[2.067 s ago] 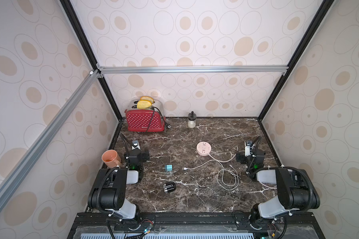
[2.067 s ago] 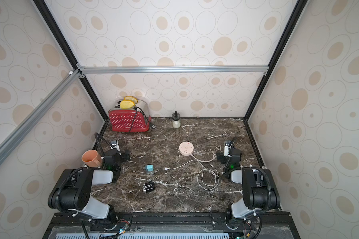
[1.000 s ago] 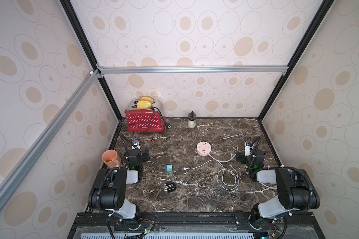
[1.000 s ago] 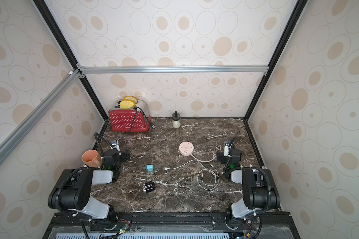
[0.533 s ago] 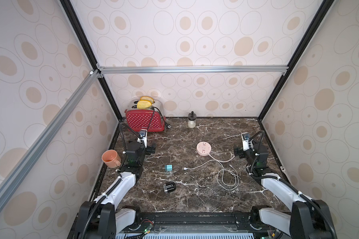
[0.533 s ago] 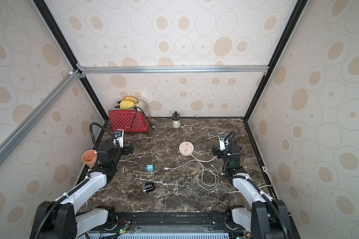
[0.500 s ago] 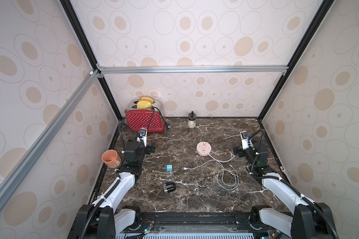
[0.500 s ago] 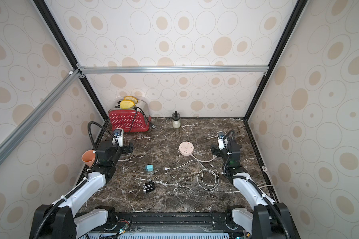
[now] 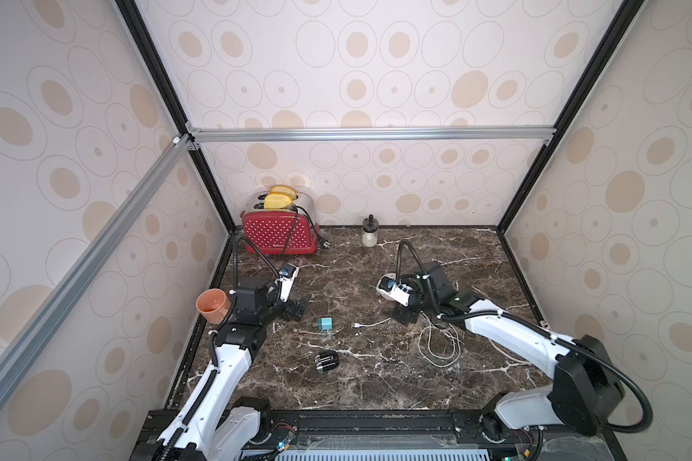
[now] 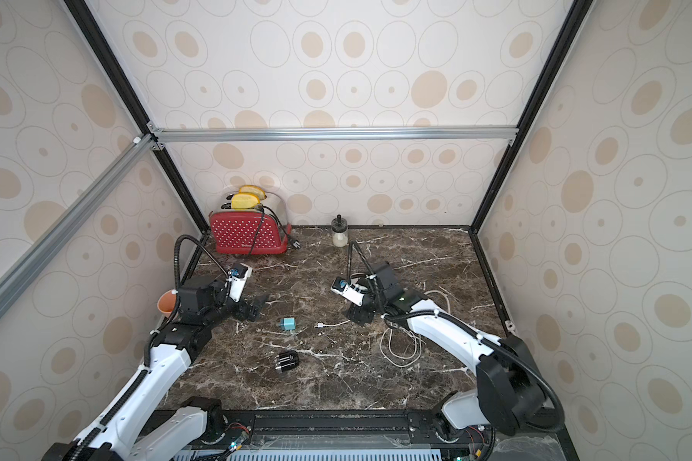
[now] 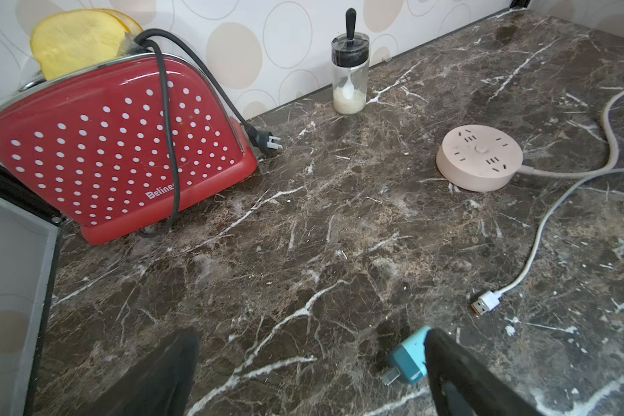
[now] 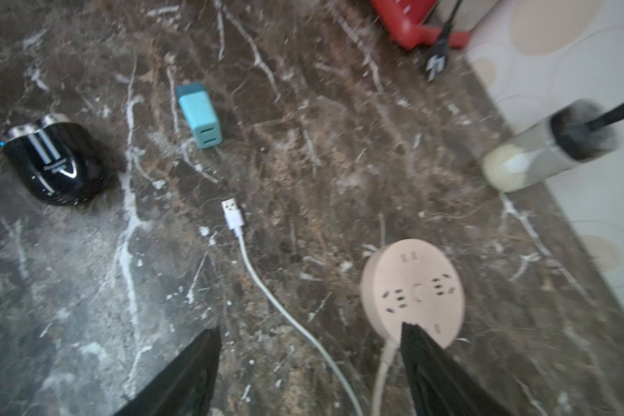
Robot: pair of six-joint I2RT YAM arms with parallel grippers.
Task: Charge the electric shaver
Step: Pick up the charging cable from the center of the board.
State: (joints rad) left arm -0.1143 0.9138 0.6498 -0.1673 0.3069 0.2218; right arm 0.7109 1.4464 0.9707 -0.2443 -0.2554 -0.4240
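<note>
Finds the electric shaver [image 9: 327, 361] lying free on the marble worktop [image 9: 376, 383] near the front edge, touched by nothing. Sees the teal plug adapter [image 9: 325, 324] behind it, apart, with the white cable's USB plug [image 9: 355, 325] just beside that. Notes the left gripper [image 9: 298, 309] near the adapter, fingers [image 11: 458, 374] wide and empty. Notes the right gripper [image 9: 405, 315] over the cable beside the pink socket disc [image 12: 413, 291], fingers [image 12: 191, 374] apart, holding nothing

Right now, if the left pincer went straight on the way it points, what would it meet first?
Probably the teal plug adapter, lying just ahead of the left pincer in line with one finger. Depth is unclear, so it might only clip it.
</note>
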